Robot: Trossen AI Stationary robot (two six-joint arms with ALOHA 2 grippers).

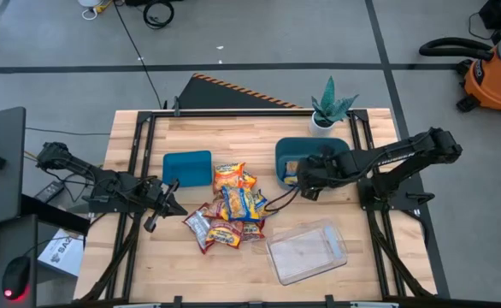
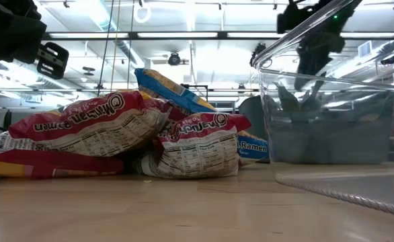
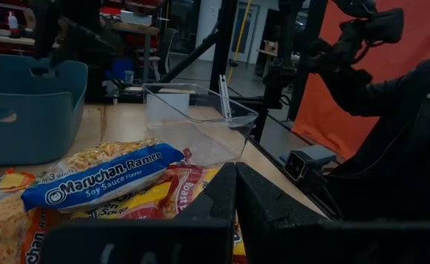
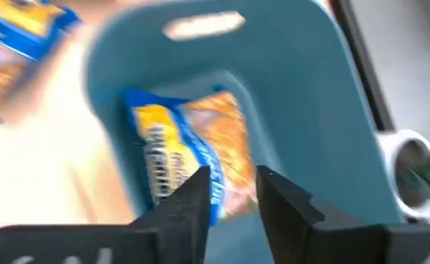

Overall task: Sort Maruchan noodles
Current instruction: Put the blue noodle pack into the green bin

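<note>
— Where are the noodles?
— Most Maruchan packets (image 1: 232,208) lie heaped mid-tabletop (image 1: 233,137). One blue-and-yellow packet (image 4: 189,158) lies in the teal bin (image 1: 295,154) at two o'clock of the heap.
— And the end effectors?
— The right end effector (image 4: 230,192) hangs over that bin, fingers parted, empty. The left end effector (image 3: 235,192), clenched, sits at nine o'clock of the heap.

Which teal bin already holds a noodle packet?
The right teal bin, under the right gripper: a blue-and-yellow packet lies inside. The left teal bin looks empty.
</note>
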